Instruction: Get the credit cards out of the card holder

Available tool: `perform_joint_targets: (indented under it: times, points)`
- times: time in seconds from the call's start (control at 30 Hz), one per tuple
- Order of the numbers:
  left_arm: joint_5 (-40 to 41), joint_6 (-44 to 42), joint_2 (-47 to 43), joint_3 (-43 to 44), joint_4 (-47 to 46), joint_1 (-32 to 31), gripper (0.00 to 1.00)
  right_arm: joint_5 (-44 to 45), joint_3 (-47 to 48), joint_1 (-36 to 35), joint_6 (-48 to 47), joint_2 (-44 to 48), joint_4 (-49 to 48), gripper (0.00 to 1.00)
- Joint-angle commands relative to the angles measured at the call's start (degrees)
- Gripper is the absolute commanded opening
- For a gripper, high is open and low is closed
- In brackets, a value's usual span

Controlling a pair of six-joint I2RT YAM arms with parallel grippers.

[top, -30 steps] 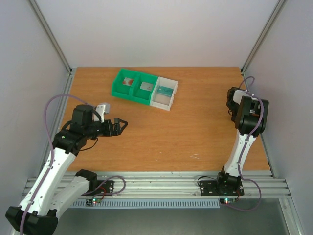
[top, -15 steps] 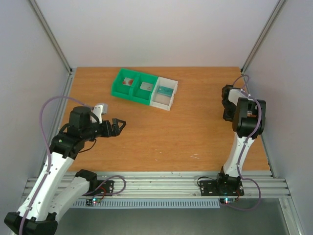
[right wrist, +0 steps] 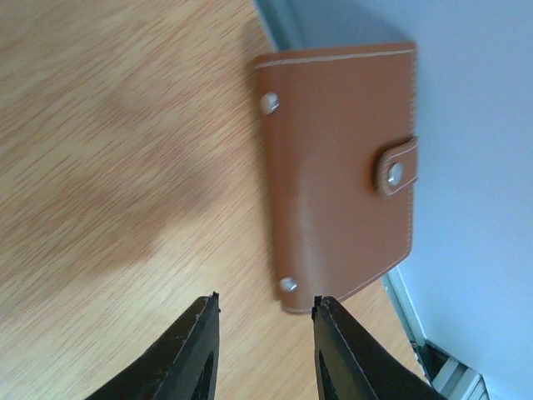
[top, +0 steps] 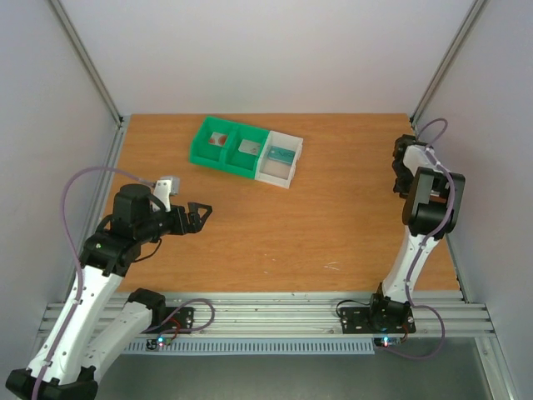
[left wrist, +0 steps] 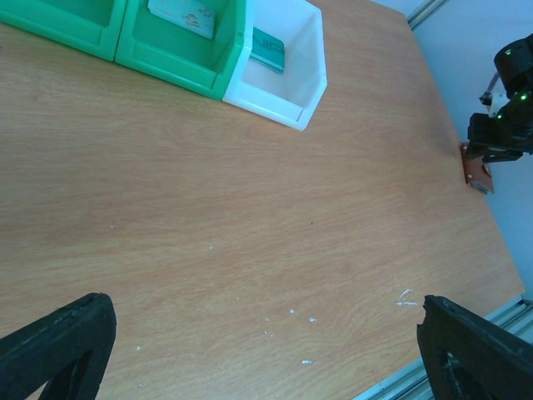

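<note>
Right hand (right wrist: 266, 302) farther back now, partly open beside closed card holder (right wrist: 337, 167).

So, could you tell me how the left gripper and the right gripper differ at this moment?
The left gripper has its fingers spread wide, while the right gripper leaves a much narrower gap. The left gripper hangs over the table on the left side. The right gripper is at the table's right edge, just beside the closed brown card holder. Both are open, and neither appears to grip anything.
</note>
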State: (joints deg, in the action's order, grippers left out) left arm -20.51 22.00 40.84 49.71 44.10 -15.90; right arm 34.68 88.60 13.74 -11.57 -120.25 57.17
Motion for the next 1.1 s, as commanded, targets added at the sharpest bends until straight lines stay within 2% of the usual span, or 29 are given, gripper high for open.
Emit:
perform_joint_targets:
  times: [0.0, 0.17, 0.6, 1.07]
  points:
    - [0.76, -0.99, -0.41, 0.56, -1.07, -0.27, 0.99, -0.64, 3.52, 2.4, 1.19, -0.6, 1.02, 0.34]
    - [1.28, -1.17, -0.09, 0.72, -0.92, -0.35, 0.99, -2.43, 5.71, 3.84, 0.66, -2.44, 0.87, 0.39]
    - [2.06, -1.34, 0.68, 1.02, -0.5, -0.33, 0.99, -2.73, 8.4, 6.59, -0.27, -7.96, 1.65, 0.39]
    - [2.19, -1.43, 0.52, 1.09, -0.65, -0.31, 0.99, -3.19, 8.51, 7.87, -0.83, -9.01, 2.19, 0.38]
